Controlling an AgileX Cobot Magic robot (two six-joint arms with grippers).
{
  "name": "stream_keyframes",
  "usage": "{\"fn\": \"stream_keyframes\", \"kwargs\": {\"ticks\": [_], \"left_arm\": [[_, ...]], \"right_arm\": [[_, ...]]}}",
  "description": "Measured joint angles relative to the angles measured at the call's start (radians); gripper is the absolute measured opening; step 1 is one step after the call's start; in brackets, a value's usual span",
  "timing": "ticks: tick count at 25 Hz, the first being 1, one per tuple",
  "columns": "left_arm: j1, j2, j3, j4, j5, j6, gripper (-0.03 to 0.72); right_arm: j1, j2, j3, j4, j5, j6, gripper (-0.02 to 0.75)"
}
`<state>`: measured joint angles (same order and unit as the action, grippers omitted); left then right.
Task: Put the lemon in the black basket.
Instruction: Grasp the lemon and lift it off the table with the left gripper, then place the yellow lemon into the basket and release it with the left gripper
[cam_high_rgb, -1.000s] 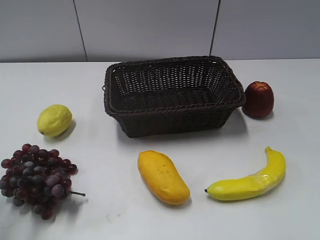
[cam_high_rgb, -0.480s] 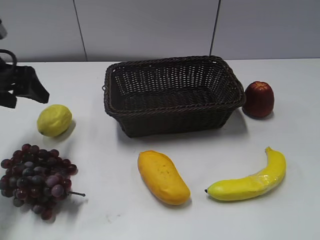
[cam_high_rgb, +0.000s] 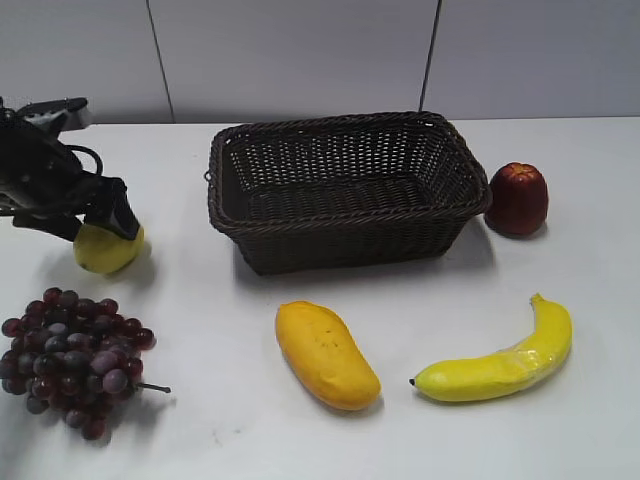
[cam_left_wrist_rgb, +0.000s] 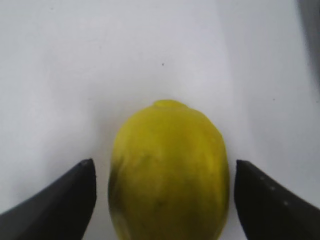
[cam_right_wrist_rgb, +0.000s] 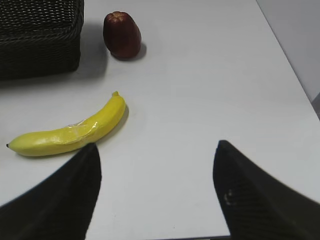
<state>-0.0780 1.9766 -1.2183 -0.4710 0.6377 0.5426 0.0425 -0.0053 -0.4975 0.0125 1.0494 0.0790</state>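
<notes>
The lemon (cam_high_rgb: 108, 250) lies on the white table at the left, pale yellow-green; it is in the lower middle of the left wrist view (cam_left_wrist_rgb: 170, 170). My left gripper (cam_high_rgb: 95, 222) is open and sits down over the lemon. Its two black fingers (cam_left_wrist_rgb: 162, 195) stand on either side of the fruit with small gaps, not touching. The black basket (cam_high_rgb: 345, 235), dark woven wicker, stands empty at the table's middle back, to the right of the lemon. My right gripper (cam_right_wrist_rgb: 155, 190) is open and empty above bare table, out of the exterior view.
A bunch of dark red grapes (cam_high_rgb: 70, 360) lies in front of the lemon. A mango (cam_high_rgb: 325, 355) and a banana (cam_high_rgb: 500, 360) lie in front of the basket. A dark red fruit (cam_high_rgb: 518, 198) stands right of the basket.
My left arm has come in from the left edge and lowered over the lemon. The fruits and basket have not moved.
</notes>
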Motion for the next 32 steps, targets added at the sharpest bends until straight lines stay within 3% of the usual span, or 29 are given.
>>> {"fn": "stream_keyframes", "kwargs": {"ticks": [4, 13, 18, 23, 32], "left_arm": [[-0.001, 0.019, -0.003, -0.003, -0.003, 0.000, 0.552], [-0.001, -0.015, -0.152, -0.003, 0.173, 0.000, 0.550], [-0.013, -0.074, -0.333, -0.157, 0.247, 0.000, 0.550], [-0.117, -0.081, -0.420, -0.311, 0.186, 0.000, 0.550], [-0.352, 0.033, -0.427, -0.282, 0.082, 0.001, 0.550]], "right_arm": [[0.000, 0.000, 0.000, 0.000, 0.000, 0.000, 0.571], [0.000, 0.000, 0.000, 0.000, 0.000, 0.000, 0.571], [0.000, 0.000, 0.000, 0.000, 0.000, 0.000, 0.571], [0.000, 0.000, 0.000, 0.000, 0.000, 0.000, 0.571], [0.000, 0.000, 0.000, 0.000, 0.000, 0.000, 0.571]]}}
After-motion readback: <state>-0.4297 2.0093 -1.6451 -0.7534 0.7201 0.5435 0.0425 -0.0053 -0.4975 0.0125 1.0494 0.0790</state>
